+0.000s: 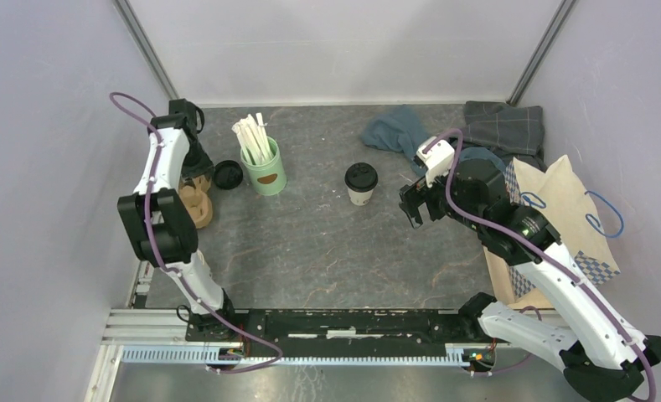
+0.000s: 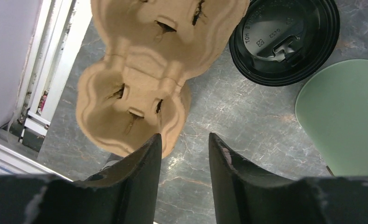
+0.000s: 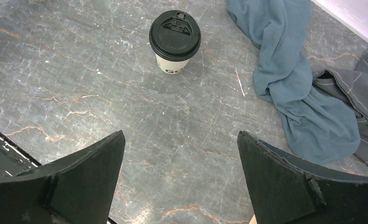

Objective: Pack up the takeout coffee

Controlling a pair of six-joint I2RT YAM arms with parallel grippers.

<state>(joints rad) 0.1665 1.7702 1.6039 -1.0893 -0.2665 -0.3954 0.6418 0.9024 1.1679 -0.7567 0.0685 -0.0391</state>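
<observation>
Soft, even overhead light, faint shadows, mild sheen on black lid (image 2: 284, 39).

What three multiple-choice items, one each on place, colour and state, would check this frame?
1. Where on the table is the takeout coffee?
A) at the near edge
B) between the green mug and the right gripper
C) in the far left corner

2. What colour is its lid?
A) white
B) green
C) black

3. How is the right gripper?
A) open, holding nothing
B) shut on the takeout coffee
C) shut, empty

Answers:
1 B, the overhead view shows it standing upright between the two.
2 C, the right wrist view looks down on the black lid.
3 A, its jaws stand wide apart with only bare table between them.
</observation>
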